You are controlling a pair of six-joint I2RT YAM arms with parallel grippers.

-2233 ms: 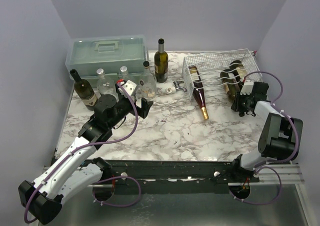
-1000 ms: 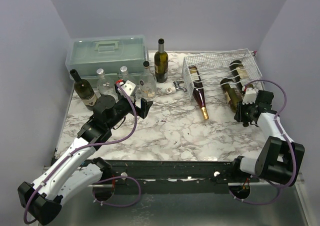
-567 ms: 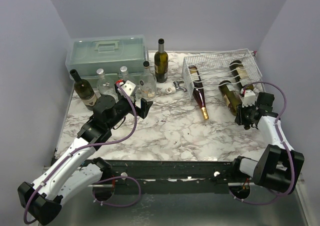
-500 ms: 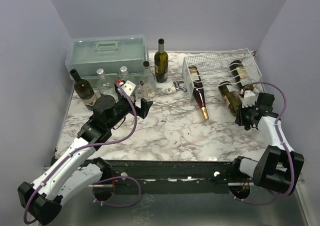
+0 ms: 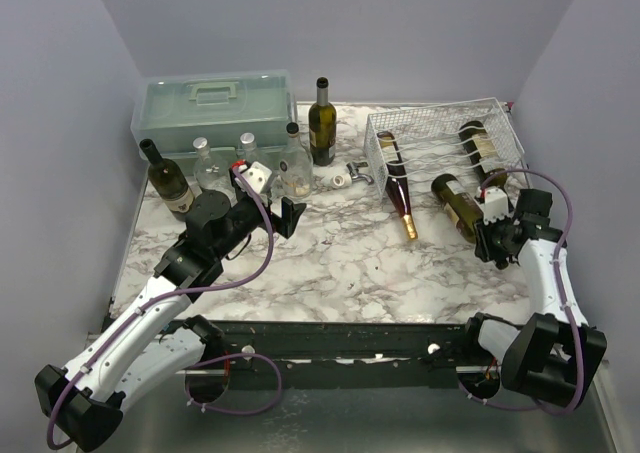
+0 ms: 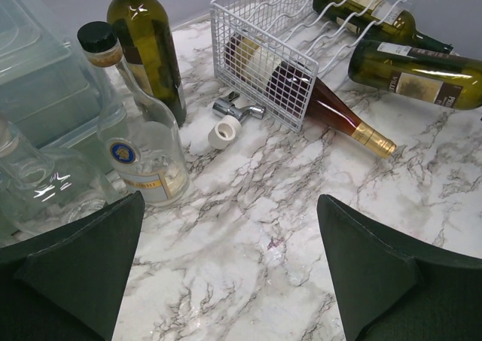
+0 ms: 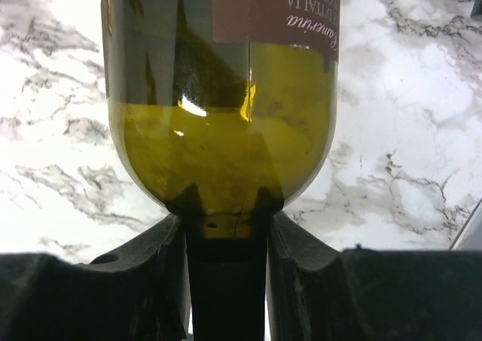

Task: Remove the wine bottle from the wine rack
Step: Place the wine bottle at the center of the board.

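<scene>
The white wire wine rack [image 5: 440,133] stands at the back right. A green wine bottle [image 5: 455,201] lies lengthwise just in front of it, its base by the rack's front edge. My right gripper [image 5: 490,235] is shut on that bottle's neck; in the right wrist view the green bottle [image 7: 226,108] fills the frame, and the right gripper [image 7: 226,228] has its fingers on both sides of the dark neck. A second green bottle [image 5: 478,143] rests in the rack. A rosé bottle [image 5: 396,181] pokes out through the rack's front. My left gripper [image 5: 285,213] is open over bare marble.
A pale green toolbox [image 5: 213,103] sits at the back left. Several upright bottles stand before it: a dark one [image 5: 321,123], clear ones [image 5: 294,163] and a dark one at the left [image 5: 168,181]. A white stopper and metal piece [image 6: 230,123] lie near the rack.
My right gripper has drawn the green bottle by its neck out of the rack toward the near edge and slightly right. The left arm has not moved.
</scene>
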